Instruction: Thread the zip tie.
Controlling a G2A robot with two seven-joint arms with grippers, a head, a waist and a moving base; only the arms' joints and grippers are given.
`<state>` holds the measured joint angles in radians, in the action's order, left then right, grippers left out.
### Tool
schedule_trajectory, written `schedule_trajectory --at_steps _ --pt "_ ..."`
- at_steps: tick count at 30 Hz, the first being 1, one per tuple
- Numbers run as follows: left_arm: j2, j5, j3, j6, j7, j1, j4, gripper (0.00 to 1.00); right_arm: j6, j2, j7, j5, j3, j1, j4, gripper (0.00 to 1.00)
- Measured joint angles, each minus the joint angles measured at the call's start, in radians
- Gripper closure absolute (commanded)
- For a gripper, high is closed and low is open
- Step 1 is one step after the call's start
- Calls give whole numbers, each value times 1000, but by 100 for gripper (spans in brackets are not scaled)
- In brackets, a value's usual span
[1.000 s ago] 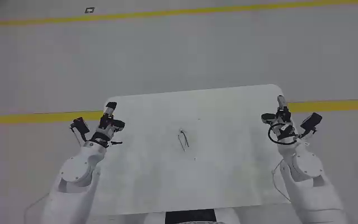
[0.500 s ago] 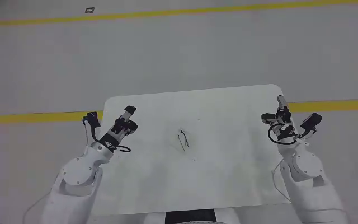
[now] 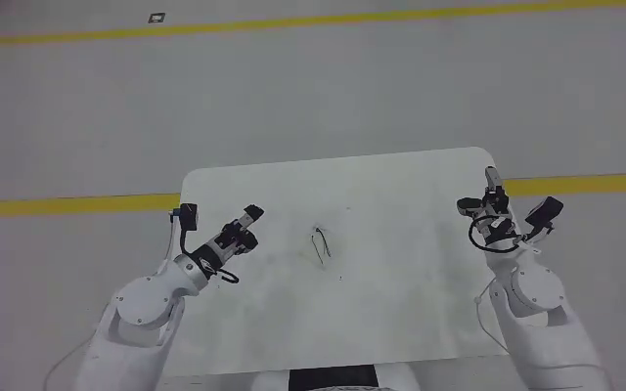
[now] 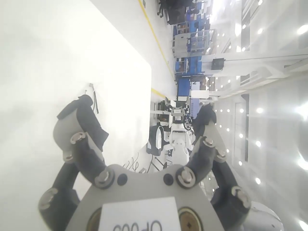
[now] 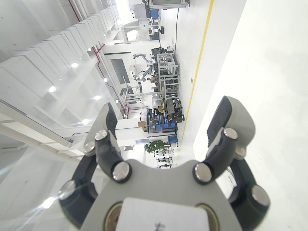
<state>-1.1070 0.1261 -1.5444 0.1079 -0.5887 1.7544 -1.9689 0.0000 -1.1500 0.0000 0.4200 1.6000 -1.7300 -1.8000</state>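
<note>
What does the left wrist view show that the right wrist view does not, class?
Left wrist view: the thin dark zip tie lying on the flat white table, beyond the open left gripper. Right wrist view: the open right gripper, holding nothing. Both: that table and the yellow floor line.

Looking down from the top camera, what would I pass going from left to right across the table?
left gripper → zip tie → right gripper
</note>
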Motion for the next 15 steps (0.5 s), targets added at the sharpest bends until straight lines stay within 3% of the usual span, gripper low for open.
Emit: schedule_trajectory --at_steps 6,10,15 --pt "1 -7 7 -4 -6 -3 -6 0 0 0 0 0 0 0 0 0" --pt "5 -99 61 -6 -54 -29 -28 0 0 0 0 0 0 0 0 0" --pt "13 -211 121 71 -146 -65 -23 0 0 0 0 0 0 0 0 0"
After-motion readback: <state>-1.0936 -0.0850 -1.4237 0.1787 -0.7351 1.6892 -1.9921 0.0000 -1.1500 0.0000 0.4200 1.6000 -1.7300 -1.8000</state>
